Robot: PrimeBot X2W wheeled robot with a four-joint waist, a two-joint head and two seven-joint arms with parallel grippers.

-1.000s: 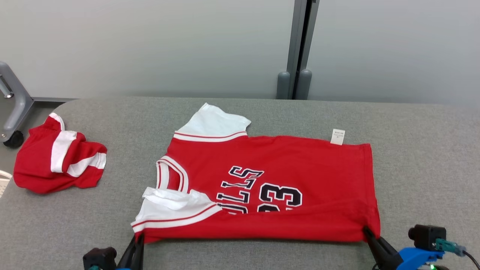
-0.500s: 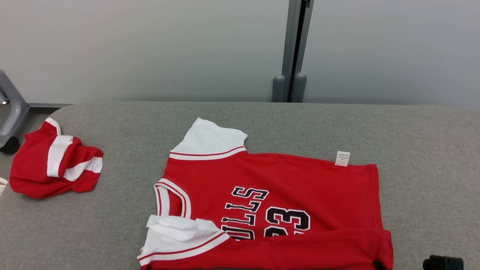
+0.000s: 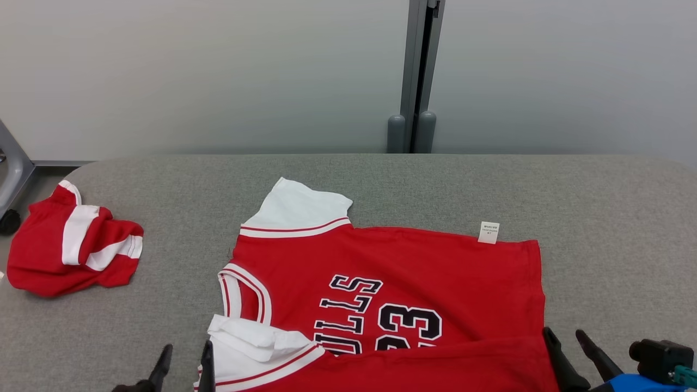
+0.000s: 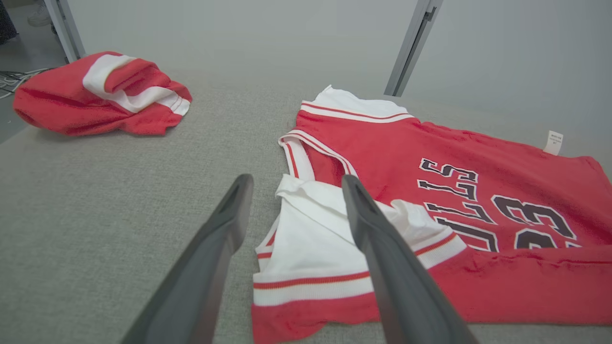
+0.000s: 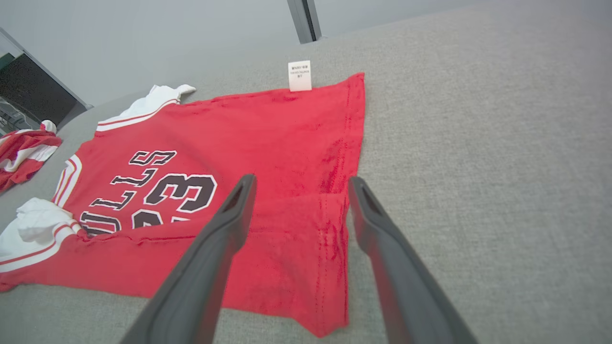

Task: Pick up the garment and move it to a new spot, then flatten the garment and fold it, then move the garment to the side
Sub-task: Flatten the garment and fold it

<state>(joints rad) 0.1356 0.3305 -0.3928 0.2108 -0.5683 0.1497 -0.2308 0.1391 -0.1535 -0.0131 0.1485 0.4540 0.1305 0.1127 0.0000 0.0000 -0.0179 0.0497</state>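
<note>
Red cotton jersey with white sleeves and dark lettering (image 3: 392, 283): lying sideways on the grey fabric-covered table (image 3: 626, 218), collar toward the robot's left and hem toward its right, with the near long edge turned over onto the body as a narrow strip.
Left gripper (image 3: 186, 347): fingers standing apart and gripping nothing, one finger hanging over bare table and the other over the near white sleeve (image 4: 311, 248).
Right gripper (image 3: 563, 332): fingers standing apart and gripping nothing, straddling the near hem corner (image 5: 330, 267).
Step in hand: seemingly the first lengthwise fold is being laid. The strip is running fairly straight, but the near sleeve is bunching at its collar end.
Doing it well: lifting both grippers straight up looks safest, so that no finger is dragging the fold open. That sleeve probably needs smoothing before the far white sleeve (image 3: 302, 209) and the corner by the small white tag (image 3: 488, 232) are brought over together.
Edges: the jersey's near fold is lying close to the robot.
Open room: bare table is showing behind the jersey and to its right. The crumpled red-and-white garment (image 3: 71, 245) is sitting well apart near the left edge, so the right side looks freer.
</note>
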